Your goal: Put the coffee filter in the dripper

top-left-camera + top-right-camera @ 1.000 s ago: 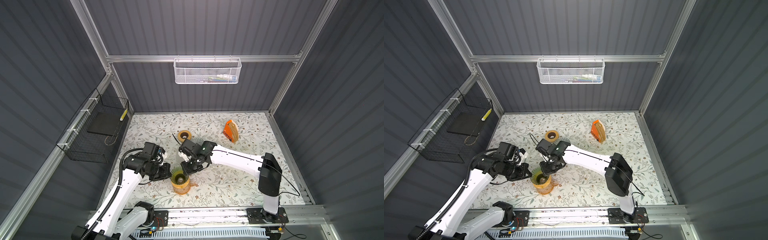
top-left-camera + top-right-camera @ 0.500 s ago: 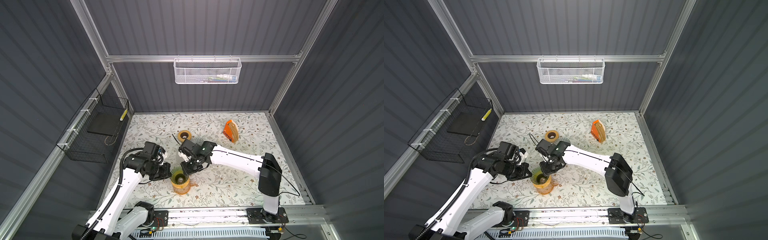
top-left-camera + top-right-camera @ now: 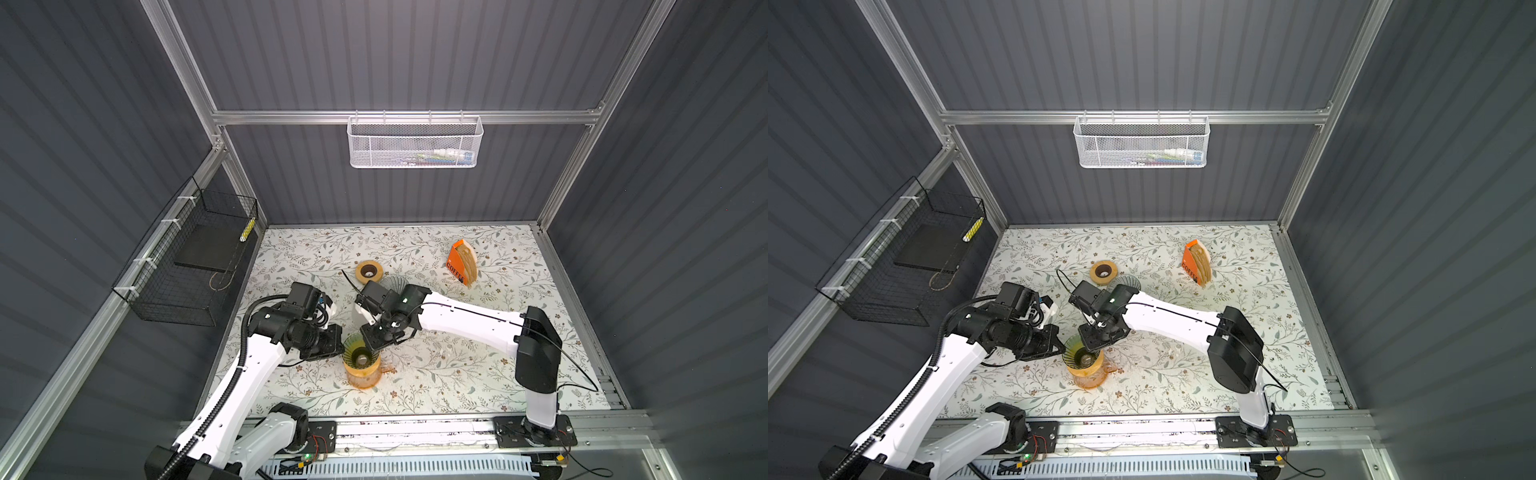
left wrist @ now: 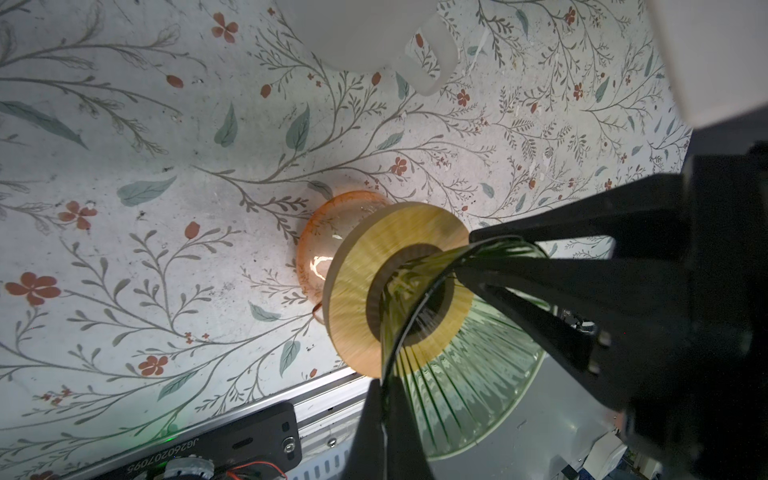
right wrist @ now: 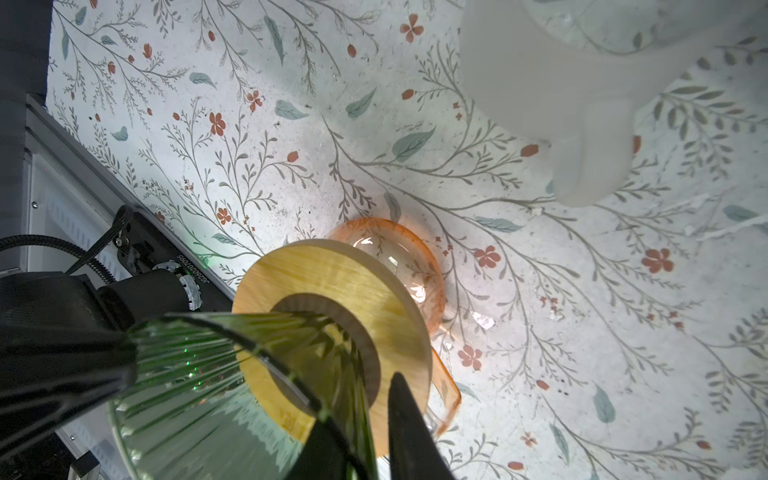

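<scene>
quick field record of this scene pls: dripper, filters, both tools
dripper: green ribbed glass with a wooden collar, seated on orange carafe, no filter inside
filters: brown stack standing in orange box, back right of table
left tool: shut on dripper rim
right tool: open, fingers astride the same rim
task: filter not yet picked

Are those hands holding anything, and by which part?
The left hand pinches the green dripper by its rim; the right hand straddles that rim, gap showing.
</scene>
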### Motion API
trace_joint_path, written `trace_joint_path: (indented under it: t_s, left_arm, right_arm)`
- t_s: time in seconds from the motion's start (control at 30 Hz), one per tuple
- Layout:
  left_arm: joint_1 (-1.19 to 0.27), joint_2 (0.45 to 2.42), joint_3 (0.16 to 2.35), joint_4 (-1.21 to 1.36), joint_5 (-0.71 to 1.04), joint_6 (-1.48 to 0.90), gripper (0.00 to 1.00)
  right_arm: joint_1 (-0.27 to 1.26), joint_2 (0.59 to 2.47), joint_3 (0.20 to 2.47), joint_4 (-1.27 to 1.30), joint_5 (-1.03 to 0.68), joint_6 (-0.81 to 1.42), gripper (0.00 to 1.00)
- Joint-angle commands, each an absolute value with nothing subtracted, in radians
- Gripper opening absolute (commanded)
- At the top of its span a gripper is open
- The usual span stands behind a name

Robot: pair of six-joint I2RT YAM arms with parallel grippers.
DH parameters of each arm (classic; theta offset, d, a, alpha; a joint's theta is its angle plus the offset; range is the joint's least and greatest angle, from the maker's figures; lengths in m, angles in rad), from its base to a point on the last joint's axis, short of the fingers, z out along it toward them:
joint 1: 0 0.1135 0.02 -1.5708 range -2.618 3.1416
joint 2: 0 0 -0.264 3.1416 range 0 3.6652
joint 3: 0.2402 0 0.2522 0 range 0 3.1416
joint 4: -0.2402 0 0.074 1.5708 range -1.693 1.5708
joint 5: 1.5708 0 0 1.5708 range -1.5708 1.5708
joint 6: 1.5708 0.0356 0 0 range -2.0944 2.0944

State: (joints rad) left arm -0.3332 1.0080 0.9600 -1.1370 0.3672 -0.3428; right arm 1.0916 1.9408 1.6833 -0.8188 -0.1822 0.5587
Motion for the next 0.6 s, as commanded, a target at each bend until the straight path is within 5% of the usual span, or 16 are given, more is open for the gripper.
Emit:
trace_joint_path:
  t_s: [0.0,0.57]
  left_arm:
    - [-0.340,1.006,0.984,-1.183,0.359,-0.327,0.00]
    - [-0.341,1.009,1.018,-1.197,0.304,-0.328,0.11]
  right_arm:
    - [1.092,1.935,1.695,-0.827,-0.153,0.553,0.21]
    - [1.091,1.916,1.732,-0.859,-0.125,0.538,0.29]
